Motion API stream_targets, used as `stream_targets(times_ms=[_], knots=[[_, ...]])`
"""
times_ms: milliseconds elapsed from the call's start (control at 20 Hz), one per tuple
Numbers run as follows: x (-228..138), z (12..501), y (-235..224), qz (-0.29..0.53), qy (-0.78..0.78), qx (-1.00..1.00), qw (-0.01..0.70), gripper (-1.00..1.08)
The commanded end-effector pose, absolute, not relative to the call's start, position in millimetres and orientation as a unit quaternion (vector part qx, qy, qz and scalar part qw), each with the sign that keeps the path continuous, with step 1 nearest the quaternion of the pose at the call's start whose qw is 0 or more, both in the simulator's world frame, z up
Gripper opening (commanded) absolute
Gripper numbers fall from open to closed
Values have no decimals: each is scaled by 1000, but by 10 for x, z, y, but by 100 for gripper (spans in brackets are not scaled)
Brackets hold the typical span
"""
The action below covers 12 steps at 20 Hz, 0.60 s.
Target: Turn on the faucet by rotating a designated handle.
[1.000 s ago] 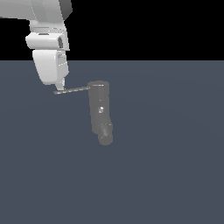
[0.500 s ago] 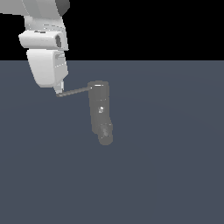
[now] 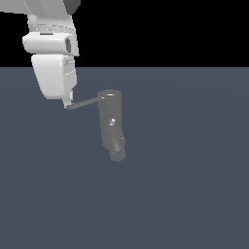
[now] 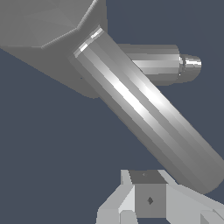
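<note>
Gripper [image 3: 68,104]: down at the free end of the handle, fingertips level with the rod's tip in the exterior view; one finger [image 4: 148,199] visible in the wrist view just beside the rod's rounded end. Open or clenched: cannot tell, since neither view shows both fingers around the rod.

Contact: touching or very nearly so at the tip; looks like a sideways push on the rod, not a clamp, though this is a judgement only.

Handle [image 3: 86,102]: thin light-grey rod reaching out from the top of the cylinder toward the exterior view's left, outer end slightly lower than the root. In the wrist view [image 4: 144,109], a broad shiny bar running diagonally, rounded end close to the finger.

Faucet [image 3: 111,121]: dull grey cylinder standing on the flat dark floor [image 3: 185,194], leaning a little, short round spout stub [image 3: 117,151] at the lower end. No water shown.

Done: approach complete, fingertip placed on the far end of the lever, the spot giving most leverage.

Left: amount of turn achieved unreadable from this moment alone; no mark of an "on" position visible. Likely remaining: sweep the tip round the cylinder's axis, keeping contact so the rod does not slip off the finger.
</note>
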<state>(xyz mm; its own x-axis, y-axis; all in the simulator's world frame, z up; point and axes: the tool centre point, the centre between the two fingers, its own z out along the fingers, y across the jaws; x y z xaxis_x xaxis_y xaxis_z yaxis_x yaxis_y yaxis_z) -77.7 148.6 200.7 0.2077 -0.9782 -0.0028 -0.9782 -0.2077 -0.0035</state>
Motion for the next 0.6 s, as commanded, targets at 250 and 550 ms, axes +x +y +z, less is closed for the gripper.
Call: stream_targets(times_ms=[250, 550], knots=[[-908, 2007, 1234, 0, 633, -774, 1, -100], [-1020, 2008, 1070, 0, 633, -774, 1, -100]])
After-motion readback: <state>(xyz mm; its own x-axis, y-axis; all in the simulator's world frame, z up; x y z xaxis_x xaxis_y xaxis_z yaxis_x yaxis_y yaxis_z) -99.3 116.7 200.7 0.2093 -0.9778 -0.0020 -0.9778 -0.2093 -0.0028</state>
